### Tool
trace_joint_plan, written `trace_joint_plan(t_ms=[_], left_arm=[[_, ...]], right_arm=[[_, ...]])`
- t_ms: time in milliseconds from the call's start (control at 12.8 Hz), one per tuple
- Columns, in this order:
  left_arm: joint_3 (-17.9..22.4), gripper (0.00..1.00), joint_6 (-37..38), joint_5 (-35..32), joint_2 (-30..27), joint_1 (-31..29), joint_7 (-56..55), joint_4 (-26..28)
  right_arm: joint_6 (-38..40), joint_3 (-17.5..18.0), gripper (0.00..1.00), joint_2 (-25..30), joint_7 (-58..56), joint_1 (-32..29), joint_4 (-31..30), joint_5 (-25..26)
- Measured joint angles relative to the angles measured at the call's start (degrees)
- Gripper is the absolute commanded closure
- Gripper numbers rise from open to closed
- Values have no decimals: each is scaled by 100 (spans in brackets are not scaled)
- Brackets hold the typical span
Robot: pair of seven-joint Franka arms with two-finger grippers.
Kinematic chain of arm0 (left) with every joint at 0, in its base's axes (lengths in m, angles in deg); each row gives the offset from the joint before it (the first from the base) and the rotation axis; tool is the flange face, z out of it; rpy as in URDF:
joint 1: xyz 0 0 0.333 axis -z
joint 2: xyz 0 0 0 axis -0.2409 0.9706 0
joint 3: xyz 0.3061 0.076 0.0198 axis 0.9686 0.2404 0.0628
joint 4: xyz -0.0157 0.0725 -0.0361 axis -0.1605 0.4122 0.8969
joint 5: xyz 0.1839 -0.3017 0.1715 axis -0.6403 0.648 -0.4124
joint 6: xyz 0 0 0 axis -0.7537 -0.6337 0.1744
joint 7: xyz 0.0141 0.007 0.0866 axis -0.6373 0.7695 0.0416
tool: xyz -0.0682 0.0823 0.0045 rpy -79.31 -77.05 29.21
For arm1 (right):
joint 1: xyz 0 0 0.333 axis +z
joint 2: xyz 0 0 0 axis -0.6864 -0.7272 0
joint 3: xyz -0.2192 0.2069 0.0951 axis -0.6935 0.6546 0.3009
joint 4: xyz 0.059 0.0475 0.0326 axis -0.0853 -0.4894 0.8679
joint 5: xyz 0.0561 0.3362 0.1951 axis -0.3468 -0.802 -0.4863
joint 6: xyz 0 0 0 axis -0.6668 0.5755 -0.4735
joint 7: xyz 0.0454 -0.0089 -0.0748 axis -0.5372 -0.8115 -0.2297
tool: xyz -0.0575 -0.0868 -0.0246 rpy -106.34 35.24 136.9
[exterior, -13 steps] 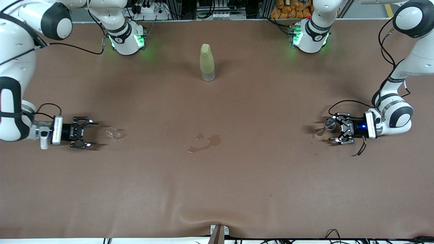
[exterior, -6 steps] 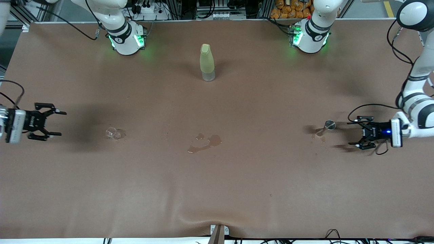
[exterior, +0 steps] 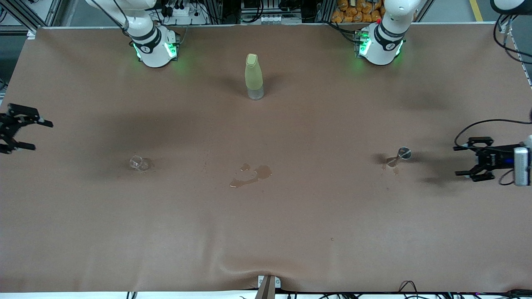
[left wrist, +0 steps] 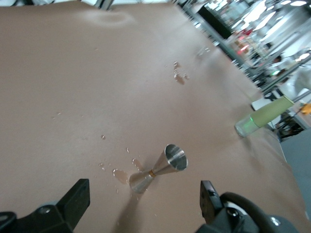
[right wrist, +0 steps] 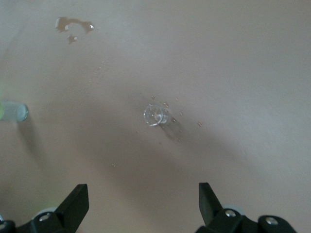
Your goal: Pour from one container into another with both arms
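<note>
Jigger (exterior: pixel 402 154) and clear glass (exterior: pixel 139 162) stand released on counter (exterior: pixel 266 232), well apart. Left hand (exterior: pixel 469 159) and right hand (exterior: pixel 29 133) have both retreated outward, fingers wide, empty. Spill puddle (exterior: pixel 251 174) between. Pour looks finished.

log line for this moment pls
left claw: open, empty, backed off from jigger | right claw: open, empty | glass, bottle: standing | spill: mid-table

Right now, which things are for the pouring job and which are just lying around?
For the job:
- metal measuring cup
- small clear glass
- left gripper, jaws open
- right gripper, jaws open

Just there:
- yellow-green bottle
- spilled puddle
- brown table
</note>
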Motion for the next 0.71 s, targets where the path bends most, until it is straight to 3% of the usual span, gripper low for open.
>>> trace_joint_plan(t_ms=[314,549,706], left_arm=[[-277,0,-39,-779,-1033,163,-2027,-33],[-500,0,-279,-1667,-1658,593,-3804,-30],[-693,0,-336,-2025,-1891,754,-4359,-25]], right_arm=[[353,556,0,553,1806,-12,237,813],[519,1321,0,849,3087,-204,422,1307],[641,1756,0,992,3816,-352,440,1449]])
